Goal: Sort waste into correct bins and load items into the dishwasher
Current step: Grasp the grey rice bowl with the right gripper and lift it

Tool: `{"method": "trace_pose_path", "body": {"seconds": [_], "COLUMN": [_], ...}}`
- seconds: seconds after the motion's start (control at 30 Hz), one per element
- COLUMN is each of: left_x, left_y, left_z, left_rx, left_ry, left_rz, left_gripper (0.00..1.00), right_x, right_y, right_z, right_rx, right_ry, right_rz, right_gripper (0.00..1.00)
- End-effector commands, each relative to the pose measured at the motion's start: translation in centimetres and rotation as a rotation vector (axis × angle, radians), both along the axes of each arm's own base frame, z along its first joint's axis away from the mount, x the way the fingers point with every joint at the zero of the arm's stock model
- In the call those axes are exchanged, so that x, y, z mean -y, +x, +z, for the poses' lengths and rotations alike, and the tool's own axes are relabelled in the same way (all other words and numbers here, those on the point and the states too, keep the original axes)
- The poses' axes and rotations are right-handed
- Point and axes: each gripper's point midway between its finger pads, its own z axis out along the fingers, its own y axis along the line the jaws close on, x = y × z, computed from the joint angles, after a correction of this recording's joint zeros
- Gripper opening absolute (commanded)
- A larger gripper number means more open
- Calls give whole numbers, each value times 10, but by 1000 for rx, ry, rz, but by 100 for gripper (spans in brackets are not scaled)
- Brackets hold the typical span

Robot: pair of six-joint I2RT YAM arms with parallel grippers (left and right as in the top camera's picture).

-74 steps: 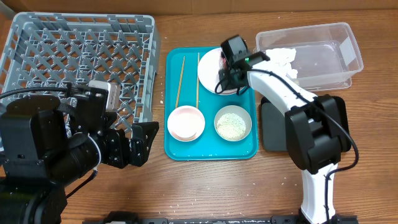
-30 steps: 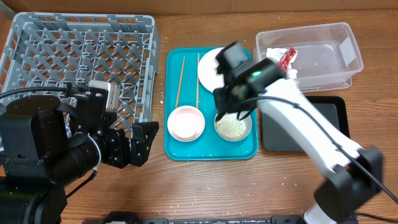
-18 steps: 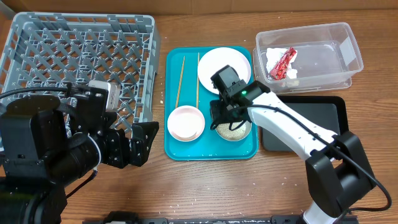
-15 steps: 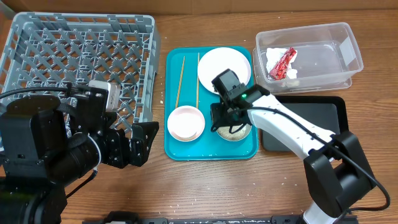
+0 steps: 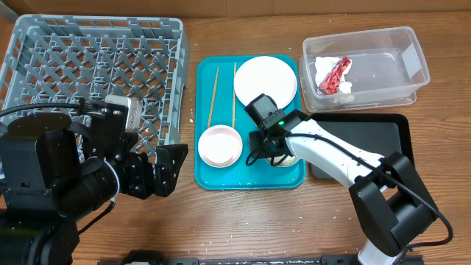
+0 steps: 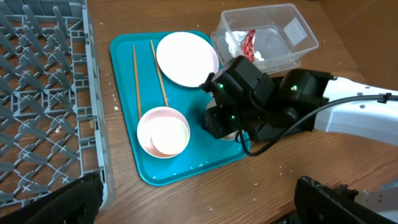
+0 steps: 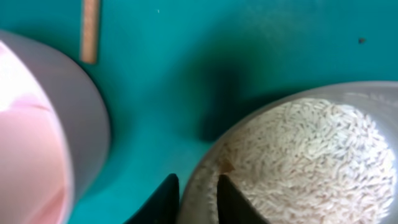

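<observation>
On the teal tray [image 5: 221, 179], my right gripper [image 5: 263, 149] is down on the pale green bowl [image 5: 289, 157] of rice [image 7: 305, 155]. In the right wrist view its jaws [image 7: 198, 190] are part open around the bowl's near rim, one finger inside and one outside. The pink bowl [image 5: 219, 145] sits just left of it. The plate [image 5: 267, 78] and two chopsticks [image 5: 213, 96] lie farther back on the tray. A red wrapper [image 5: 333, 73] and a napkin [image 5: 321, 71] lie in the clear tub [image 5: 383, 66]. My left gripper [image 6: 193, 205] hangs open over the bare table, left of the tray.
The grey dish rack [image 5: 96, 70] fills the back left. The black tray [image 5: 372, 136] lies right of the teal tray, partly under my right arm. Loose rice grains [image 6: 283, 168] dot the table in front of the teal tray.
My right gripper left the clear tub, where the red wrapper now lies, came down to the green bowl and opened part way around its rim. The left arm has not moved.
</observation>
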Motion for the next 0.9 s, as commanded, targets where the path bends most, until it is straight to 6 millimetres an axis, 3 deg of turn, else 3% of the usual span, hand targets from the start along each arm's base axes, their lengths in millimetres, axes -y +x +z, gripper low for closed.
{"method": "trace_pose_path", "body": {"seconds": [0.0,0.03,0.17,0.37,0.47,0.57,0.67,0.77,0.87], "left_x": [-1,-1,-1,-1,-1,-1,-1,-1,-1], "left_y": [0,0,0,0,0,0,0,0,0], "left_z": [3,3,3,3,3,3,3,3,3], "left_rx": [23,23,23,23,23,23,23,23,23], "left_ry": [15,15,15,15,15,15,15,15,15], "left_rz": [-8,-8,-8,-8,-8,-8,-8,-8,-8], "left_gripper": [100,100,100,100,100,100,100,100,100], "right_x": [11,11,8,7,-5,-23,-23,-1,37], "right_y": [-1,-1,3,1,2,12,23,34,41], "right_z": [-10,-10,-8,3,30,82,118,144,149], "right_rx": [5,7,25,-6,-36,-26,2,-5,-67], "right_ry": [-49,-49,-39,-41,23,196,323,429,469], "right_rz": [-18,-18,-19,-15,-8,-2,-16,-111,-245], "right_gripper": [28,28,7,4,4,4,4,4,4]}}
